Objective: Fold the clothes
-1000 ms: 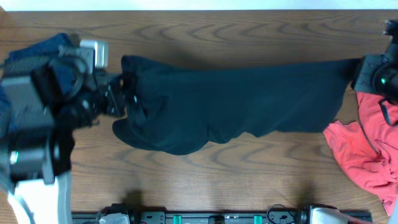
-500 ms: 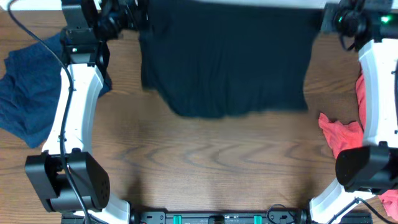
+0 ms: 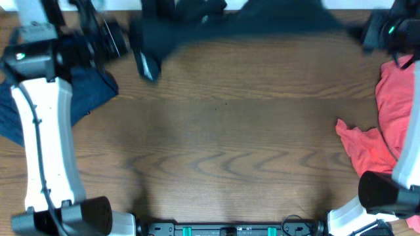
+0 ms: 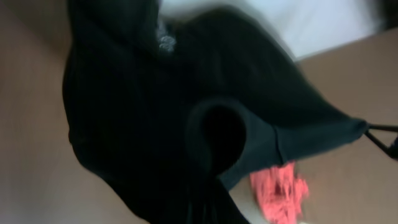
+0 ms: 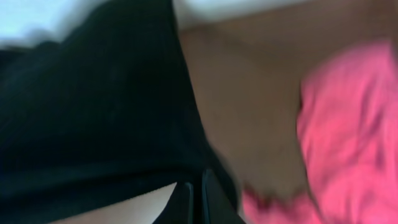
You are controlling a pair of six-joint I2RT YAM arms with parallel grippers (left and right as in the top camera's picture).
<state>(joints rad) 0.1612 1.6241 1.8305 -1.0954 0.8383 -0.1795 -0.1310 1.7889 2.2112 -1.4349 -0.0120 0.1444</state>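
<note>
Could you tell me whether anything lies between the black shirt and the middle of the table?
Nothing visible does: the shirt is held up at the back, the navy garment lies left, the red one right.

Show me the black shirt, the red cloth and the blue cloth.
black shirt point(image 3: 262, 21): overhead view, middle of its body.
red cloth point(image 3: 367, 147): overhead view, lower left flap.
blue cloth point(image 3: 95, 88): overhead view, its right part.

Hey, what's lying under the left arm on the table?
A navy blue garment lies under the left arm. Parts show on both sides of the arm; the middle is covered, so its shape cannot be told.
</note>
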